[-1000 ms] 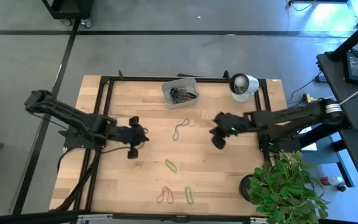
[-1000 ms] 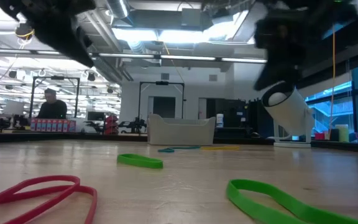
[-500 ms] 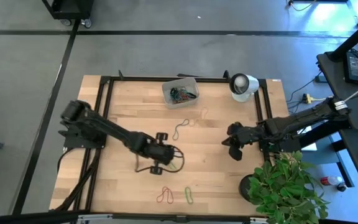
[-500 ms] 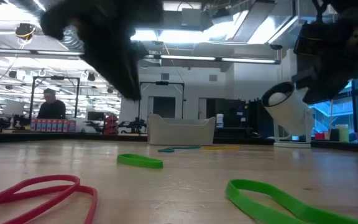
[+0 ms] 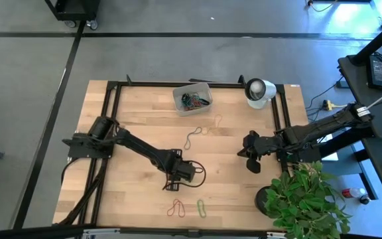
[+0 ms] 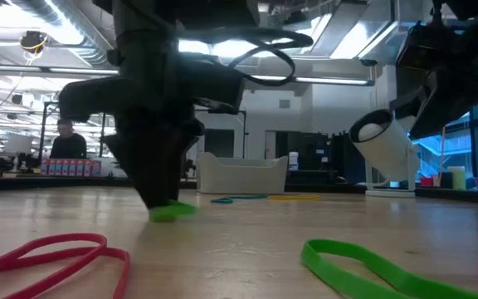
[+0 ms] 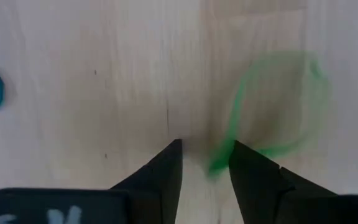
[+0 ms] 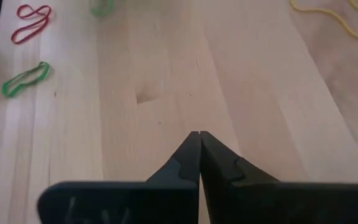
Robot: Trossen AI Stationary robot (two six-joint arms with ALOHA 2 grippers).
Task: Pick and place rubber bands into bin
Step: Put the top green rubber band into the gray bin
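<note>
A green rubber band lies flat on the wooden table. My left gripper points down over it, open, with the band's near end between its fingertips; in the low view the left gripper reaches down to the table. My right gripper hangs shut above the table's right side, holding nothing; its fingertips meet. The bin stands at the far edge with several bands inside. My left gripper comes from above, with its open fingers on either side of the green band's near end. I cannot tell whether they touch the band. The band lies flat on the table.
Loose bands lie about: a dark green one, a tan one, a red one and a green one near the front edge. A white round object stands far right. A plant is off the right corner.
My left gripper has swept from the table's left toward its middle and near edge. It has sunk and tipped to point down over the green band. My right gripper has drawn back toward the right edge and then kept still.
</note>
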